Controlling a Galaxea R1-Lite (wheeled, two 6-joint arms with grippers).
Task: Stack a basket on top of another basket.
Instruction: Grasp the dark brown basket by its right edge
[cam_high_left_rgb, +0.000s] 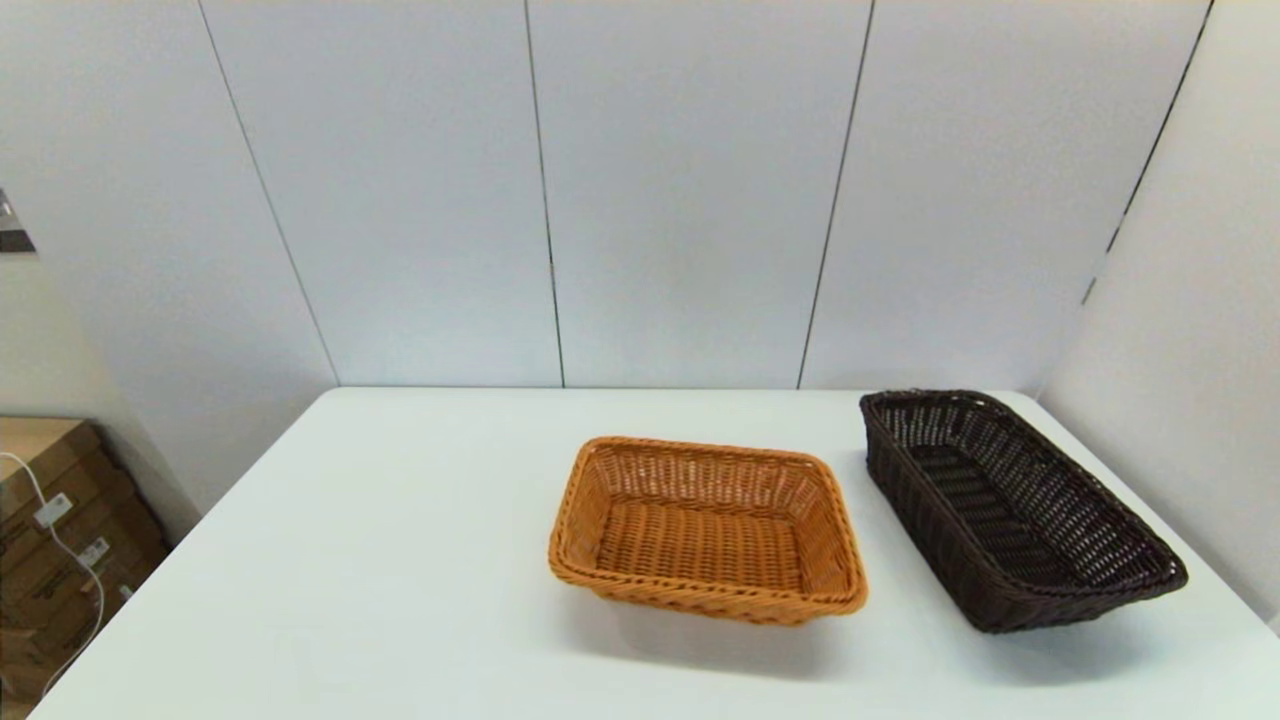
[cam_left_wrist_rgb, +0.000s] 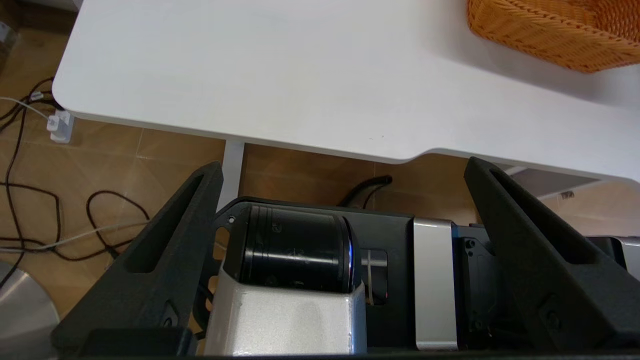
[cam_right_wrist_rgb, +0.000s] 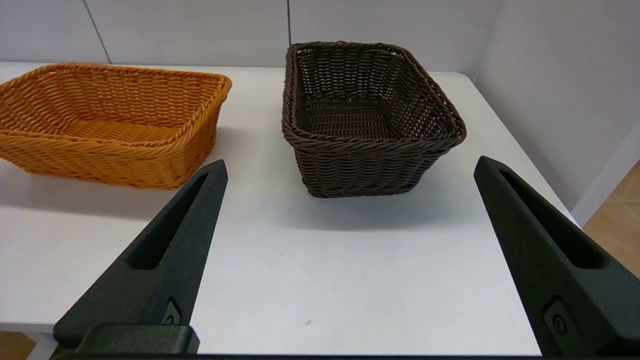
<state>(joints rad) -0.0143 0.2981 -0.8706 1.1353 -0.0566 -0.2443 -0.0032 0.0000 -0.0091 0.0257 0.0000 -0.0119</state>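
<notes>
The dark brown basket (cam_high_left_rgb: 1015, 505) lies empty at the table's right side, near the right edge; it also shows as the dark brown basket (cam_right_wrist_rgb: 367, 117) in the right wrist view. The orange basket (cam_high_left_rgb: 708, 525) sits empty just left of it, near the table's middle, and appears as the orange basket (cam_right_wrist_rgb: 110, 122) and the orange basket (cam_left_wrist_rgb: 555, 30). Both stand apart on the white table (cam_high_left_rgb: 400, 560). My right gripper (cam_right_wrist_rgb: 350, 167) is open, short of the dark basket's near end, holding nothing. My left gripper (cam_left_wrist_rgb: 342, 167) is open, moving higher than the table top.
Grey wall panels close off the table's back and right side. Cardboard boxes (cam_high_left_rgb: 60, 520) stand on the floor to the left. Cables (cam_left_wrist_rgb: 40, 200) lie on the floor below the table. Neither arm shows in the head view.
</notes>
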